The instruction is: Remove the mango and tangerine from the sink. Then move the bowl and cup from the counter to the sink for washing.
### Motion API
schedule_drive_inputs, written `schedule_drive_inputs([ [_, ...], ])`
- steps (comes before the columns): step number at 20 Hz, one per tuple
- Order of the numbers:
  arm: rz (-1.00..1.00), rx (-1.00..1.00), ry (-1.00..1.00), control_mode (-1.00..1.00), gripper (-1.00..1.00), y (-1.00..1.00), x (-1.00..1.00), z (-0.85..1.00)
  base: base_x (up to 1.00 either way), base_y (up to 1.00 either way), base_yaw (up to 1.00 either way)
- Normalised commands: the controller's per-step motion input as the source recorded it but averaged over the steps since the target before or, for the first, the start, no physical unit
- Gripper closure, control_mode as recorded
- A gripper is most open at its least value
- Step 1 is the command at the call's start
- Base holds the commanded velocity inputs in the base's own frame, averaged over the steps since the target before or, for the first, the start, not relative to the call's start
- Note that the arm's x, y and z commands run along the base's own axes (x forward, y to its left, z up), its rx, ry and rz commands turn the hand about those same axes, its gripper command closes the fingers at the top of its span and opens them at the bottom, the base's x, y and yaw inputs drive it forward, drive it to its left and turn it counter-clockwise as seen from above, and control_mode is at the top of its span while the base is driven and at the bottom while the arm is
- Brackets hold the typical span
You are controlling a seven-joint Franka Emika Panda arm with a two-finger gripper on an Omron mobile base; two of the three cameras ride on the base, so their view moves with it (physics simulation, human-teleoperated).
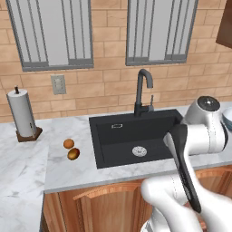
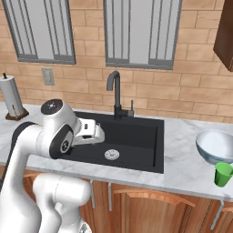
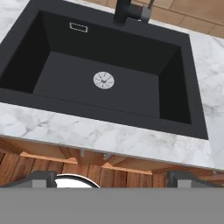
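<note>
The sink (image 1: 136,136) is set into the counter (image 1: 68,172) about midway along its length, its black basin showing a round silver drain (image 1: 139,151) on the floor and a black gooseneck tap (image 1: 143,90) standing at its back edge. The tangerine (image 1: 68,143) and the mango (image 1: 73,154) lie on the counter to the left of the sink, just beside each other, the mango nearer the front edge; both are outside the basin. A paper towel roll (image 1: 21,113) on a wooden stand sits near the counter's back left corner. In the right base view the bowl (image 2: 216,146) rests upright on the counter to the right of the sink, close to the right end, with the green cup (image 2: 223,174) just in front of it near the front edge. The gripper (image 3: 112,179) hangs over the counter's front edge facing the sink, its two finger tips spread to their widest with nothing between them.
</note>
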Motion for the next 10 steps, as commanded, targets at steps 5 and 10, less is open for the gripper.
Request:
schedule_drive_inputs([
  [5,-0.02,0.00,0.02,-1.00,-1.00,-0.31,-0.01,0.08,0.00,0.00,0.00],
  [10,0.00,0.00,0.02,-1.00,-1.00,-0.32,0.00,0.07,0.00,0.00,0.00],
])
